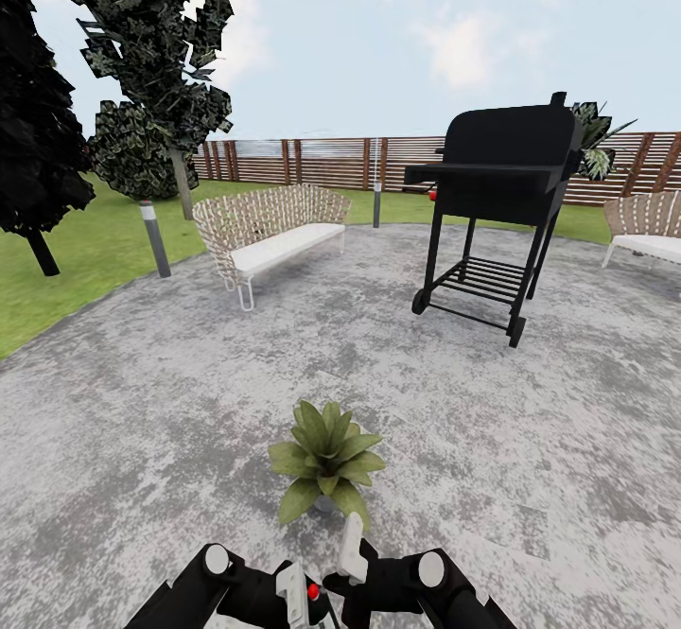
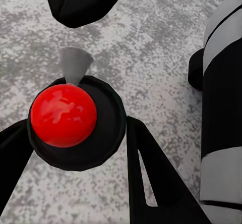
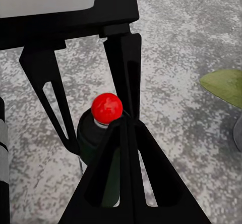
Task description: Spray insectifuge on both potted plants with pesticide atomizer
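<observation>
the pesticide atomizer point(image 2: 75, 120) is pinched between the fingers of the left gripper point(image 2: 75, 148), its red cap point(image 2: 63, 114) facing the wrist camera. the right gripper point(image 3: 123, 128) is seen close beside it, its fingers brought together just by the red cap, though contact cannot be confirmed. a potted plant point(image 1: 326, 459) stands on the stone patio point(image 1: 530, 440) just ahead of both grippers. the nozzle is best aimed squarely at the rosette and swept across every leaf, the bottle kept steady; no whitish specks are made out on the leaves yet.
</observation>
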Robot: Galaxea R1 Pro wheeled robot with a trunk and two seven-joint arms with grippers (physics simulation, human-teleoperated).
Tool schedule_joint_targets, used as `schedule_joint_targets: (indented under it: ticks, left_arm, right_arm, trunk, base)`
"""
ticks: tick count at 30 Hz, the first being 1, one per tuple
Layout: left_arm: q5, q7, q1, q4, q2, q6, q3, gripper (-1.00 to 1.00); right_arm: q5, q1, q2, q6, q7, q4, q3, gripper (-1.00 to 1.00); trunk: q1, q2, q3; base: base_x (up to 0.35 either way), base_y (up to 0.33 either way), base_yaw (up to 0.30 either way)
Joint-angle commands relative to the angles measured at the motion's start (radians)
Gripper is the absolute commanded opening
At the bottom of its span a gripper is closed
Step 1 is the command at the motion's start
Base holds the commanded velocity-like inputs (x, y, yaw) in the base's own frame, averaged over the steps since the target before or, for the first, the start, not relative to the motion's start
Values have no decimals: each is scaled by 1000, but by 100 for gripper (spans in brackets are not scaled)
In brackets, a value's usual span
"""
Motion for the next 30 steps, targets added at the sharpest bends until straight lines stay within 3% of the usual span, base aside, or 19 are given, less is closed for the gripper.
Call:
schedule_joint_targets:
  ticks: [1,26,27,30]
  left_arm:
    - [-5,0,0,-2,1,-6,-2,-100]
    - [-5,-2,-1,-2,-13,-8,-4,-100]
    - [-12,0,1,0,24,-7,-2,-100]
    - [-13,1,1,0,62,-5,-2,-100]
  right_arm:
    - [3,0,0,5,4,-2,0,-100]
    - [3,0,0,5,4,-2,0,-100]
    - [3,0,0,5,4,-2,0,-100]
    - [3,0,0,7,4,-2,0,-100]
  trunk:
    - [0,0,-1]
    - [0,0,-1]
    - [0,0,-1]
    - [0,0,-1]
  base:
    - [0,0,0]
    - [0,0,0]
    - [0,0,0]
    - [0,0,0]
